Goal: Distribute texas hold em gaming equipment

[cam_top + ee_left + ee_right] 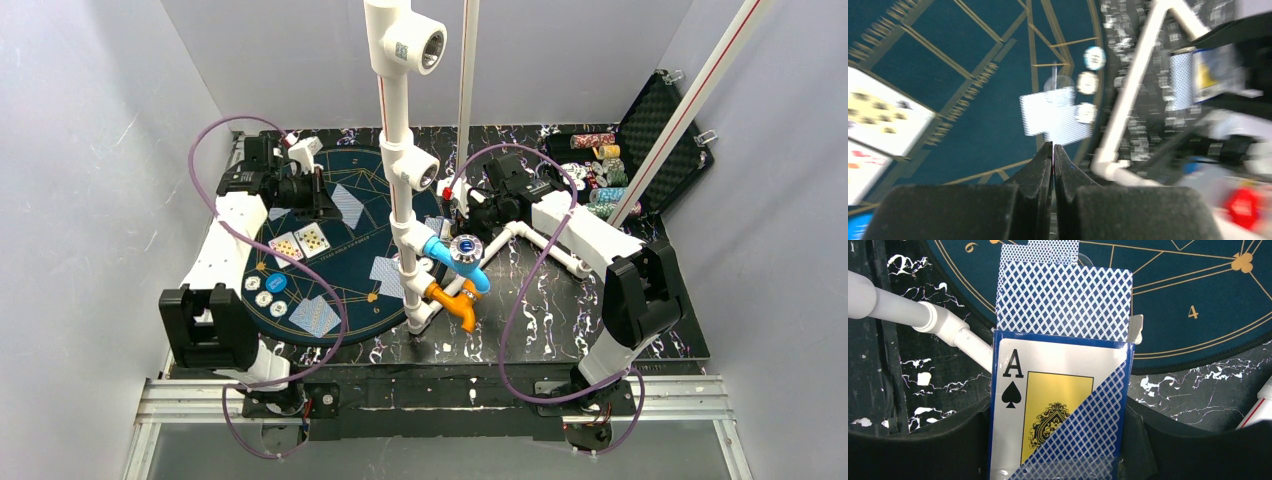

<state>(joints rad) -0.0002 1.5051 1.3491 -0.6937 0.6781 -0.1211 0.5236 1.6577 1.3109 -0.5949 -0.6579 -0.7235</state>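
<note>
**Top view.** The left gripper (318, 193) is hanging over the round mat (345, 262) on the bench (560, 310), fully closed and carrying nothing. Just beneath it two face-up cards (298, 242) are lying side by side. Several face-down cards (347, 205) are showing around the mat. Four chips (266, 295), three pale and one blue, are sitting further toward its base. This spacing is judged to be marking player positions.

**Left wrist view.** The picture is blurring. Ahead of the closed fingertips, face-down cards (1055, 117), seemingly two overlapped, are lying with three chips (1088, 82) just to their right.

**Right wrist view.** The right gripper (1060, 432) is clamping one card box (1048, 405), its mouth facing the mat. The deck (1063, 300) is protruding, judged ready for drawing. Its card count cannot be told.
</note>
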